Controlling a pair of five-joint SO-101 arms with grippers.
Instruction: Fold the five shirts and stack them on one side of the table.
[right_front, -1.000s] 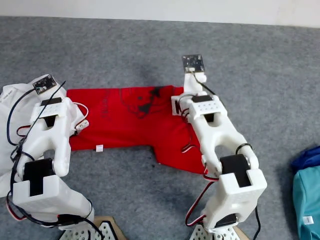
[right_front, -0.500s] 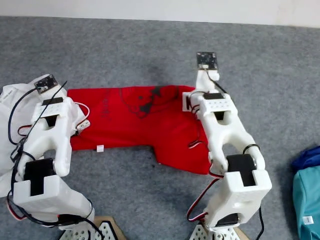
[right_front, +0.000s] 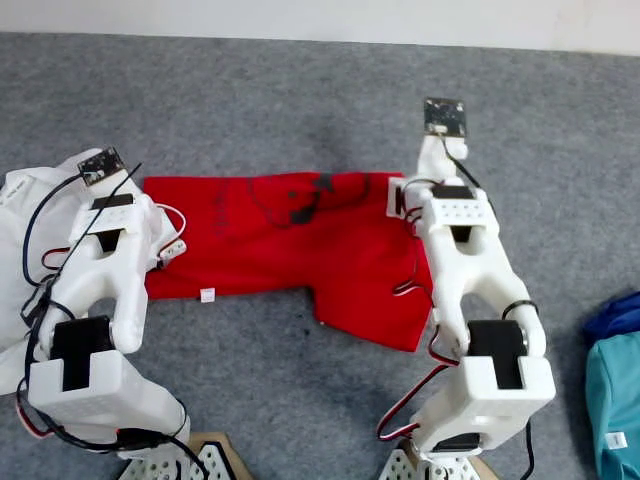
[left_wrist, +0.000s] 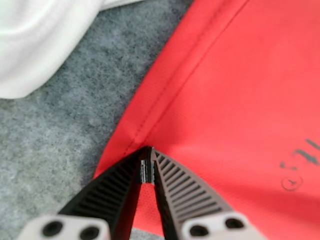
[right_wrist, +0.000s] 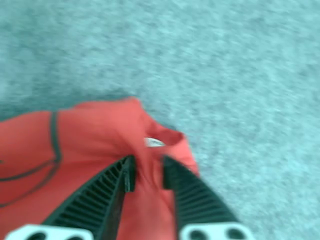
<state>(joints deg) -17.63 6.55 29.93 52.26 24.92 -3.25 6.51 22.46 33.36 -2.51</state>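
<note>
My right arm has swung toward 3 o'clock over the last second, carrying its end of the red shirt with it. The cloth now lies a little further right and pulled flatter across the middle of the table.

At 9 o'clock a white shirt lies bunched, just clear of the red one's left end. My left gripper is closed on the red hem there, holding it as an anchor. My right gripper is partly open around a raised fold at the shirt's 2 o'clock corner, beside a small white tag. A blue shirt and a teal shirt wait at 4 o'clock.

I judge this to be the stretch before the fold: the shirt is tensioned but not yet folded, and nothing is stacked.
</note>
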